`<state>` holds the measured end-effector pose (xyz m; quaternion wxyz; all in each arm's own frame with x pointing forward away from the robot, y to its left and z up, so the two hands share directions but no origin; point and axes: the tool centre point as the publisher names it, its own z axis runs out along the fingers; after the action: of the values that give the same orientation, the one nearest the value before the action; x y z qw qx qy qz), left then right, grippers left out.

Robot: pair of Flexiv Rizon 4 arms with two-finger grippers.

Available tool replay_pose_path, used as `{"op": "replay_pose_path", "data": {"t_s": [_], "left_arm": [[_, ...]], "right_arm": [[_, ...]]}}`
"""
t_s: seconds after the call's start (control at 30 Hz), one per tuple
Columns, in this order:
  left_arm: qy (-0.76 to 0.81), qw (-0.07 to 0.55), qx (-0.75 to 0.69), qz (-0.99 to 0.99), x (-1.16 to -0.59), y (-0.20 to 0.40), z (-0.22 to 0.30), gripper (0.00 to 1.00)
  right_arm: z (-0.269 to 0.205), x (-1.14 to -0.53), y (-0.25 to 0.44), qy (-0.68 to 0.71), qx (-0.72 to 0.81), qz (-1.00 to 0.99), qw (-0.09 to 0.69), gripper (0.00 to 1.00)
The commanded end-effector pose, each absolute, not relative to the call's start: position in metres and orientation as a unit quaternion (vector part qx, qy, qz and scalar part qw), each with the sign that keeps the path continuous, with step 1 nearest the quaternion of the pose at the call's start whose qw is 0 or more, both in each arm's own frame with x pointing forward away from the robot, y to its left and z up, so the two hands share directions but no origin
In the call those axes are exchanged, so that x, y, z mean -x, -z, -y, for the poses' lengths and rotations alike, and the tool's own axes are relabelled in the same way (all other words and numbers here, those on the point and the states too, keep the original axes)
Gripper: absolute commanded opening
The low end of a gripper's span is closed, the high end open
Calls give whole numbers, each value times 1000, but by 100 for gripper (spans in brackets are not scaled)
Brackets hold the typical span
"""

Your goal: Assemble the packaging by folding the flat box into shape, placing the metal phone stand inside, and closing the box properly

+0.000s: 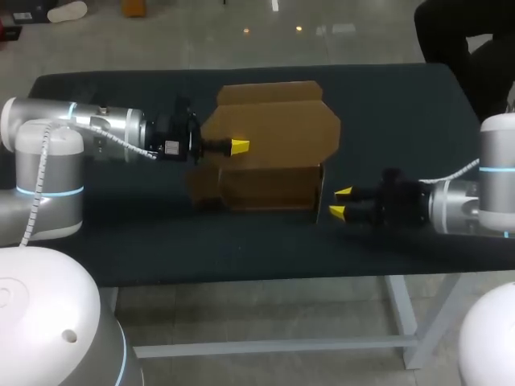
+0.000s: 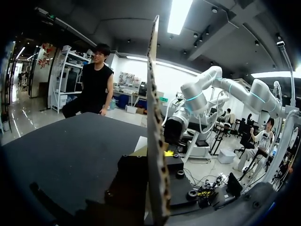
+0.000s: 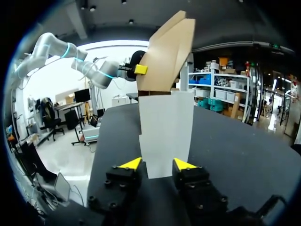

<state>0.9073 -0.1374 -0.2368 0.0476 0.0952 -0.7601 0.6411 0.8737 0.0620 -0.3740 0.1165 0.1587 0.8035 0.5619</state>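
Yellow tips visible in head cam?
3. One on the left pincer, at the box flap; two on the right pincer, by the box's right end. Left's second is hidden.

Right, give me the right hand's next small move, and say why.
Probably ease the right hand forward onto the pale end panel of the cardboard box. That hand is open and just short of the panel, which stands upright straight ahead of its fingers. The left hand grips the raised panel, and the box does not look squared up yet.
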Motion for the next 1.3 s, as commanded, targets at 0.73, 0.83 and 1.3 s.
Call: {"op": "replay_pose_path", "data": {"t_s": [0.73, 0.83, 1.3], "left_arm": [[-641, 48, -94, 760, -908, 241, 136, 0], [-641, 48, -94, 760, -908, 241, 136, 0], [-641, 48, -94, 760, -908, 241, 136, 0]], "right_arm": [[-83, -899, 373, -583, -126, -792, 132, 44], [-85, -897, 371, -584, -126, -790, 136, 43], [-96, -892, 371, -581, -156, -781, 171, 44]]}}
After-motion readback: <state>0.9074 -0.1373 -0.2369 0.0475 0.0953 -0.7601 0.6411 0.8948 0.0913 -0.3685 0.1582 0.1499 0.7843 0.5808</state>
